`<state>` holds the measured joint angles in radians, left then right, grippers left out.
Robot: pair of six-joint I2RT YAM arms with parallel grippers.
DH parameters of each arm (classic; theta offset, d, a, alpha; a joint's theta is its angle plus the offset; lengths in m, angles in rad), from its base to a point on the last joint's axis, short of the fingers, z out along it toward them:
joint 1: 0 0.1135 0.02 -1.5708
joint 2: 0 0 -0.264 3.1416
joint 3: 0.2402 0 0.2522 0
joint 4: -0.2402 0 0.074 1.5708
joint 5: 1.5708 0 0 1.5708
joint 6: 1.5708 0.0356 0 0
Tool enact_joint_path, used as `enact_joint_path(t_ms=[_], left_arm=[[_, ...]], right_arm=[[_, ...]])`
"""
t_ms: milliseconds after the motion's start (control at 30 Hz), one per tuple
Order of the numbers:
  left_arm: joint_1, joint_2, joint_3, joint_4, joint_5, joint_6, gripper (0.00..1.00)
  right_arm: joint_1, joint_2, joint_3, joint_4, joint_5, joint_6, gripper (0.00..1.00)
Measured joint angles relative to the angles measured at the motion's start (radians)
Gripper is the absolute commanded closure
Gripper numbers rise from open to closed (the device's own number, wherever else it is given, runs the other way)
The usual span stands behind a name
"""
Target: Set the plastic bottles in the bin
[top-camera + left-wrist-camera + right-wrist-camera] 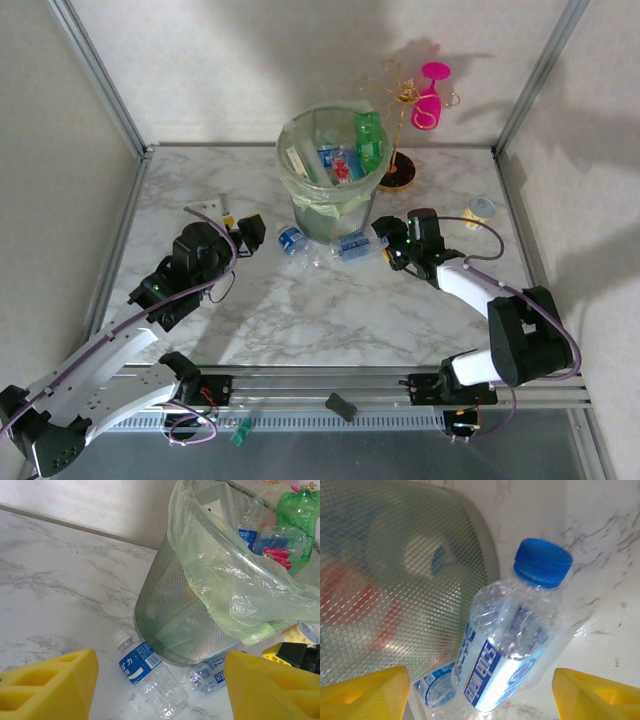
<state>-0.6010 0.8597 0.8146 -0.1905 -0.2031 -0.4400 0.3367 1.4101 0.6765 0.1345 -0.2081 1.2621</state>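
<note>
From the overhead camera, the left gripper [250, 233] hangs high over the white marbled table [300, 320], its fingers apart and gripping nothing. Just to its right lies a small clear plastic bottle with a white cap and a blue label [293, 240]. Past this white-capped bottle stands the round pale green mesh bin with a green bag liner [320, 215]. The bin is loaded with bottles, a green bottle [370, 140] uppermost. The right gripper [383, 240] sits at the bin's other flank. A crumpled clear bottle with a blue cap [355, 245] lies right at its fingertips, on its left. Contact cannot be judged from here.

In the left wrist view, the yellow foam fingers [50, 685] are spread wide. The white-capped bottle lies on the table between and ahead of them, clear of both pads, with its cap nearer the left finger. It rests at the foot of the bin, whose wall rises straight ahead. The blue-capped bottle [207, 677] lies nearer the right finger, also by the bin's base.

In the right wrist view, the yellow fingers [595, 692] stand apart with the blue-capped bottle lying between them, its cap pointing away from the gripper. A gap shows at the right finger. At the left finger, crumpled plastic comes very close, and I cannot tell whether it touches. The bin's mesh fills the space ahead and to the left.
</note>
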Motion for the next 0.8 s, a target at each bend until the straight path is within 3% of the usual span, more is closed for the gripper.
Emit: enact_joint_path(t_ms=[800], left_arm=[[-0.013,-0.02,-0.002,0.0,-0.004,0.008,0.33]], right_arm=[[-0.033,0.261,0.103,0.082,0.053,0.081,0.38]])
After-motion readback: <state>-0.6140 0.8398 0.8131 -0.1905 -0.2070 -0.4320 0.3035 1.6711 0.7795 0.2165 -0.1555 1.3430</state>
